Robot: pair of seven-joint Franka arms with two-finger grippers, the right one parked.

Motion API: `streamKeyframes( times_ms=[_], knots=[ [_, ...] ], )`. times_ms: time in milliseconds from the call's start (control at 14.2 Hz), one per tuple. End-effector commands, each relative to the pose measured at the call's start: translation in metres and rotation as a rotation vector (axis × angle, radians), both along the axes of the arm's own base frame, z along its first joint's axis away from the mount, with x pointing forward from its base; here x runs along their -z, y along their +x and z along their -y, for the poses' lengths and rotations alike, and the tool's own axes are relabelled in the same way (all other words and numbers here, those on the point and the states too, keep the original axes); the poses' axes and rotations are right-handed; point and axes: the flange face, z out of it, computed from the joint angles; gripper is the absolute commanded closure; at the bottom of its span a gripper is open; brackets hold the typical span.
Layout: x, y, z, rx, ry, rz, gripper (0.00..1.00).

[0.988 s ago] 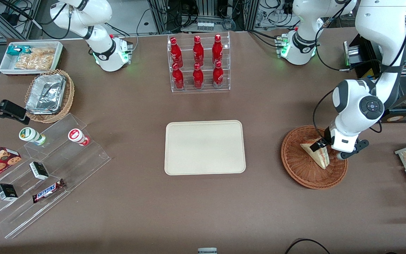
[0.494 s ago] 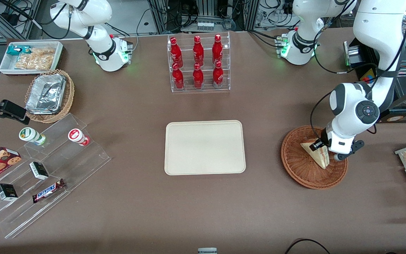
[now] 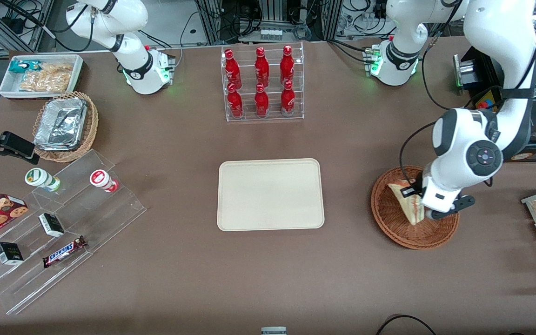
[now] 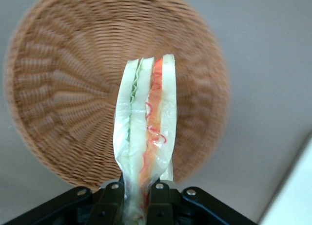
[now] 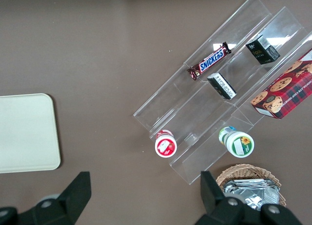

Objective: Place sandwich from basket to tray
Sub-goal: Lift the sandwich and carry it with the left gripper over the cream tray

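Sandwich (image 3: 407, 203) held in the left arm's gripper (image 3: 417, 197) above the round reddish-brown wicker basket (image 3: 391, 223), which sits toward the working arm's end of a brown table (image 3: 179, 260). From the wrist camera, the sandwich (image 4: 145, 132) is a wrapped wedge of white bread with green and red filling showing along its cut edge, and the gripper (image 4: 136, 200) has its two black fingers (image 4: 111, 201) closed tight on the wedge's end, so that the wedge stands out from the fingers with the basket (image 4: 58, 88) spread out beneath it. In that view the basket's woven floor looks bare and the sandwich appears to hang clear of it, though exactly how high it hangs cannot be told. The cream rectangular tray (image 3: 270, 194) lies flat near the middle of the table, well apart from the basket, with nothing on it; a pale corner of it (image 4: 292, 196) also shows at the edge of the wrist view. The step in hand looks like the lift: the sandwich is gripped and raised, but it is not yet carried away from the basket. The next move probably calls for keeping the grip firm, clearing the basket's raised rim, and carrying the sandwich sideways over the bare table toward the tray. Once over the tray's middle, the arm would need to lower it close to the surface before letting go, so the soft wedge lands inside the low rim.
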Motion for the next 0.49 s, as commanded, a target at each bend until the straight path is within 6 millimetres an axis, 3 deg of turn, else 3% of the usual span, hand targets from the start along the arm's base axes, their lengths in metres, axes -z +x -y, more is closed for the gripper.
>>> streamKeyframes(
  times_ms=[0, 212, 282, 424],
  knots=[
    [-0.005, -0.005, 0.056, 0.139, -0.008, -0.003, 0.92],
    [-0.001, -0.020, 0.140, 0.263, -0.038, 0.002, 0.93],
    [0.000, -0.020, 0.177, 0.269, -0.053, 0.010, 0.94],
    [0.019, -0.019, 0.222, 0.283, -0.062, 0.007, 0.94]
  ],
)
